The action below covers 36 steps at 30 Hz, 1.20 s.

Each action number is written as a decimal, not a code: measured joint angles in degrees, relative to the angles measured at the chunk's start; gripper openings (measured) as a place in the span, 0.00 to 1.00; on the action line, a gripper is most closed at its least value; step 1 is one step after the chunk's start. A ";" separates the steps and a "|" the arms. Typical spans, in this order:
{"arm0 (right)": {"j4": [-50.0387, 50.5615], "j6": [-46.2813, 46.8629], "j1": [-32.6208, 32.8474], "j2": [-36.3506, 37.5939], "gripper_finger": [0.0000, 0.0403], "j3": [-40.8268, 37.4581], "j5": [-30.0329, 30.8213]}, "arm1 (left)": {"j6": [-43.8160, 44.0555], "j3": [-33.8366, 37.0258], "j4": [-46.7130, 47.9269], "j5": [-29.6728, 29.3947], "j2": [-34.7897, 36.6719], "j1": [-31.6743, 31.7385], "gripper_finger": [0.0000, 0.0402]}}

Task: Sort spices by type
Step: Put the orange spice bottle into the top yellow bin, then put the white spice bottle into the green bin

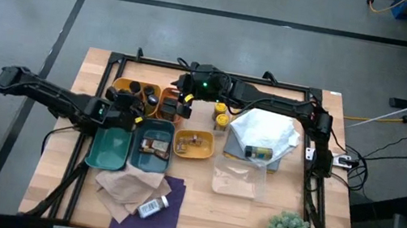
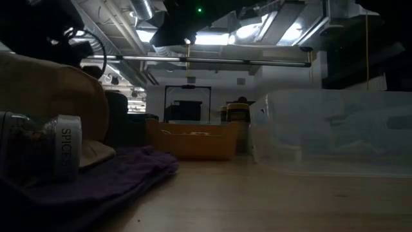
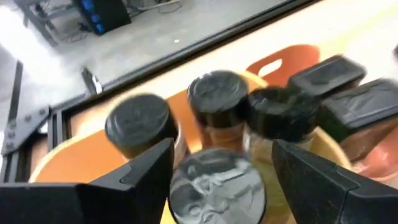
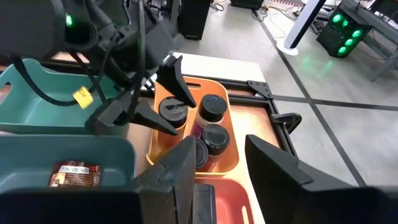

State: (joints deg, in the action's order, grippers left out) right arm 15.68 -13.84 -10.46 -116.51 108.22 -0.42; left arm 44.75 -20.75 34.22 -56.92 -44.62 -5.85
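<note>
Left gripper point(image 3: 221, 168) hangs with fingers spread over the black-capped jars point(image 3: 217, 102) crowded in the orange tray point(image 4: 186, 155); descending, it could topple neighbours. Right gripper point(image 4: 217, 165), fingers part open, hovers close enough to collide

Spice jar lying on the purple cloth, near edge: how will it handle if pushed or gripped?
The spice jar lies on its side, so a push may roll it, though the purple cloth should damp that. It looks clear and smooth, possibly slippery. The white cap seems the easier grip.
</note>
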 joint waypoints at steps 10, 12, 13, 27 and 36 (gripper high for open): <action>3.18 0.02 2.50 0.00 0.35 0.00 0.25 | -11.64 -8.77 -0.24 0.46 0.69 -0.16 0.63; 4.52 0.02 3.57 0.00 0.35 0.00 0.36 | -12.82 -10.67 -0.31 2.75 0.76 -0.15 0.63; 5.47 0.01 4.19 0.00 0.35 0.00 0.39 | -13.27 -11.48 -0.43 4.78 0.76 -0.15 0.63; 18.68 8.96 18.02 0.00 0.35 0.00 0.46 | -6.12 -14.82 -7.48 49.61 -1.11 -8.08 0.63; 18.99 19.66 28.39 0.00 0.35 0.00 7.54 | -8.37 -14.82 -29.80 49.71 -11.88 -24.29 0.63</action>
State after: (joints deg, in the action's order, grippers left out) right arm 34.68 5.81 17.94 -116.51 108.22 7.11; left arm 36.38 -35.57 4.42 -7.20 -56.50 -30.14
